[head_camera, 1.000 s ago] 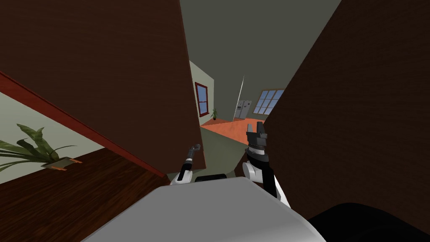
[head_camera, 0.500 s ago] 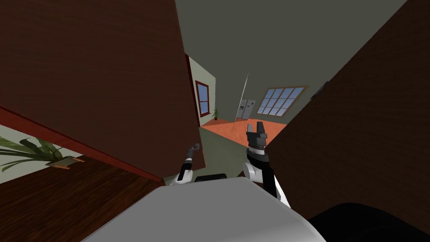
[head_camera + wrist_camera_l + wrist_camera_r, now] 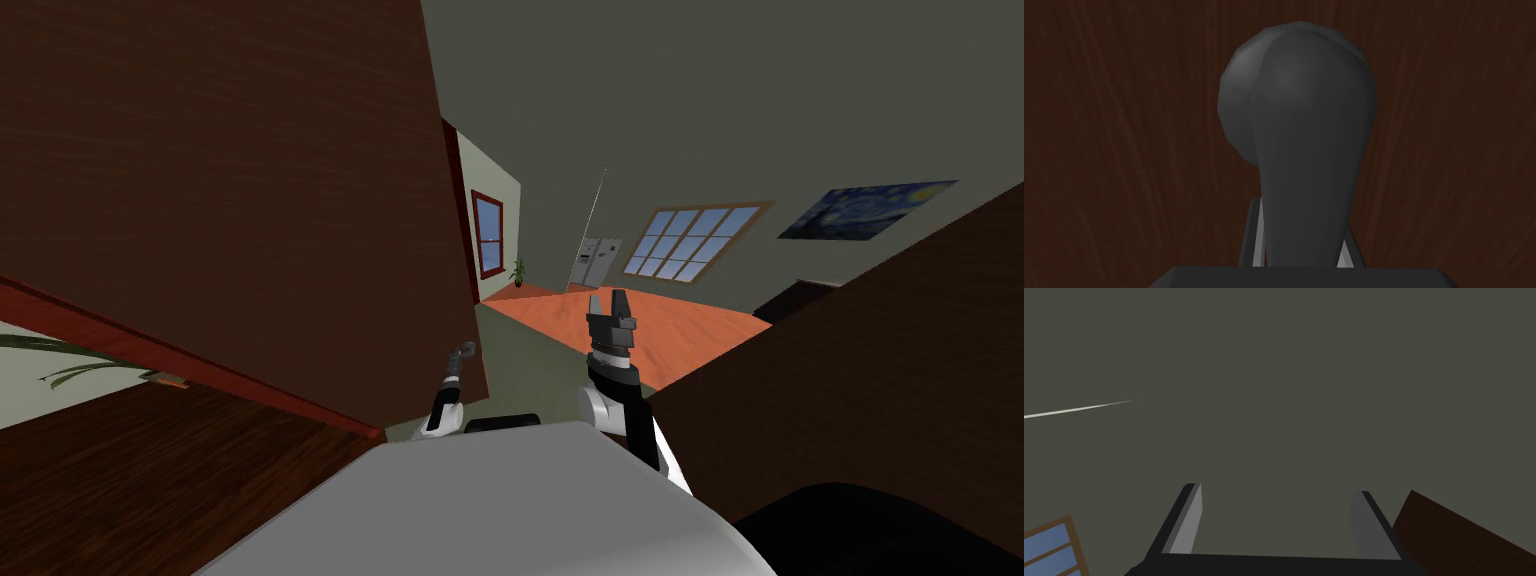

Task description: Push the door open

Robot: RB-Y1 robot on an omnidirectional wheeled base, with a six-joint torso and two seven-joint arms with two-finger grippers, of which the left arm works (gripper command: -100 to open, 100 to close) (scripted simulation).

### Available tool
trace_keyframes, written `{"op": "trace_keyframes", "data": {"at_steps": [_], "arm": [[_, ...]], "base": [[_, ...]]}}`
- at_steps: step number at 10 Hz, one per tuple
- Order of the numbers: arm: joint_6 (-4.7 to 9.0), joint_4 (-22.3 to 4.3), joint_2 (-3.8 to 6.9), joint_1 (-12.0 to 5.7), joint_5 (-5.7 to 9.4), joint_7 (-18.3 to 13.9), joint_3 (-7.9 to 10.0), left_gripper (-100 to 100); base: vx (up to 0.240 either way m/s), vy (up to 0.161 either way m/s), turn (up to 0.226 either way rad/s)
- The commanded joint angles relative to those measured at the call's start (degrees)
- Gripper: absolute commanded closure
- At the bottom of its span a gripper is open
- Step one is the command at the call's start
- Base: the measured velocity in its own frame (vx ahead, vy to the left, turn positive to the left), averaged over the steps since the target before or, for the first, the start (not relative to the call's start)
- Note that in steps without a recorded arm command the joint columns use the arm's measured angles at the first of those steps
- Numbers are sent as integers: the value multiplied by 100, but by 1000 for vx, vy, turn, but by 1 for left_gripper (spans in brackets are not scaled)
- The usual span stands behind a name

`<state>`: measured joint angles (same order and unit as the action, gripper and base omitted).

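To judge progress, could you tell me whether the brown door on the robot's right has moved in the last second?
Yes. The door has swung rightward, its edge drawing away from the fridge and uncovering the window and a painting.

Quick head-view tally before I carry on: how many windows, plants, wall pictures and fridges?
Windows: 2 (red-framed window, wide window)
Plants: 2 (small plant, leafy plant)
Wall pictures: 1 (wall picture)
Fridges: 1 (grey fridge)
Total: 6
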<state>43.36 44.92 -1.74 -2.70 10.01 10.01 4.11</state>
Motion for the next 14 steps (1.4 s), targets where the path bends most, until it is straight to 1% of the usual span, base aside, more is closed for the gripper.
{"op": "trace_keyframes", "data": {"at_steps": [1,2,3,4,5,6,7,9,11,12,13,14], "arm": [[13,9,175,8,54,43,85,100],[16,11,199,10,65,52,104,100],[25,18,259,16,104,83,165,100],[31,23,281,20,132,105,210,100],[31,23,281,20,132,105,210,100],[45,33,274,29,191,152,303,100],[52,38,245,33,220,175,349,100],[68,49,113,43,284,226,451,100],[80,57,-80,51,334,266,531,100],[94,43,18,69,333,254,548,100],[107,60,206,81,414,300,675,100],[108,66,252,82,444,319,720,100]], "base": [[139,17,33],[185,-4,24],[224,-39,63],[236,-55,64],[148,-29,46],[199,-52,59],[227,-88,79],[213,-55,96],[152,-88,76],[61,-36,60],[147,-33,36],[220,-40,63]]}}
